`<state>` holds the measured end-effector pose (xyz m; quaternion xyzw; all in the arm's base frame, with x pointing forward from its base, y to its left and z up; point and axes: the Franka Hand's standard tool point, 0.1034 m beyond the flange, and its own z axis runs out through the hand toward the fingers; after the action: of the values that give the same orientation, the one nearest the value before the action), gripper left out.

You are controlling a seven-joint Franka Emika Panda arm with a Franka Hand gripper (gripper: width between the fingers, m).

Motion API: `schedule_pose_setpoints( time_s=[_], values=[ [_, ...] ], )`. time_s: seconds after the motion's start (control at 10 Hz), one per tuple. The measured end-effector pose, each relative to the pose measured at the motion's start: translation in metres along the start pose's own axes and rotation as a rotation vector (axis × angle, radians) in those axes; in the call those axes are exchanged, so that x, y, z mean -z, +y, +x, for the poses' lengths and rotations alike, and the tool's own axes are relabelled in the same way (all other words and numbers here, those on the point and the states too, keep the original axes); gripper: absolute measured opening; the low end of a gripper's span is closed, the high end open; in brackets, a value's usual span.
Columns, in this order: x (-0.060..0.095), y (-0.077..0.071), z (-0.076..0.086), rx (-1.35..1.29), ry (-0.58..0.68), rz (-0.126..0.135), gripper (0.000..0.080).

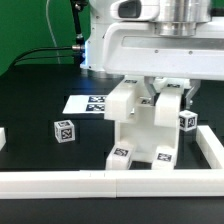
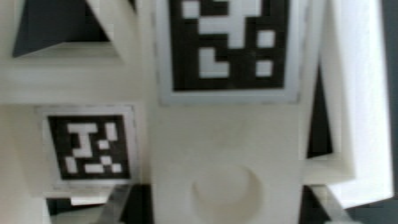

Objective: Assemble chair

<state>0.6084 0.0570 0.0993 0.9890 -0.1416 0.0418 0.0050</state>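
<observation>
The partly built white chair (image 1: 138, 128) lies on its back near the front rail, with tags on its feet and its side. My gripper (image 1: 170, 96) comes down on it from above, toward the exterior view's right. In the wrist view a white chair panel (image 2: 222, 150) fills the gap between my dark fingers (image 2: 118, 204), so my gripper (image 2: 228, 208) is shut on it. A large tag (image 2: 226, 45) shows on it, and a smaller tag (image 2: 86, 148) on another chair part. A loose tagged chair block (image 1: 64, 130) lies on the table toward the exterior view's left.
The marker board (image 1: 84, 102) lies flat behind the chair. A long white border rail (image 1: 90, 183) runs along the front and up the exterior view's right side (image 1: 212, 148). The arm's white body (image 1: 150, 45) hangs over the chair.
</observation>
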Motion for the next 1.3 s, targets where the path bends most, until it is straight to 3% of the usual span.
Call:
schedule_pose_setpoints(
  time_s=[0.3, 0.4, 0.5, 0.6, 0.7, 1.0, 1.1, 1.2, 1.3],
  values=[
    [0.001, 0.000, 0.000, -0.001, -0.003, -0.001, 0.0285],
    [0.001, 0.000, 0.001, -0.002, -0.003, 0.000, 0.0500],
    [0.001, -0.001, 0.000, -0.004, -0.009, -0.002, 0.0500],
    [0.005, -0.002, -0.001, -0.007, -0.017, -0.002, 0.0617],
    [0.012, -0.005, -0.003, -0.015, -0.033, -0.002, 0.0639],
    [0.057, -0.020, -0.017, -0.042, -0.078, 0.017, 0.0648],
    [0.067, -0.033, -0.022, -0.052, -0.060, -0.007, 0.0648],
    [0.069, -0.039, -0.024, -0.028, -0.046, -0.021, 0.0648],
    [0.066, -0.035, -0.023, -0.033, -0.053, -0.018, 0.0648]
  ],
)
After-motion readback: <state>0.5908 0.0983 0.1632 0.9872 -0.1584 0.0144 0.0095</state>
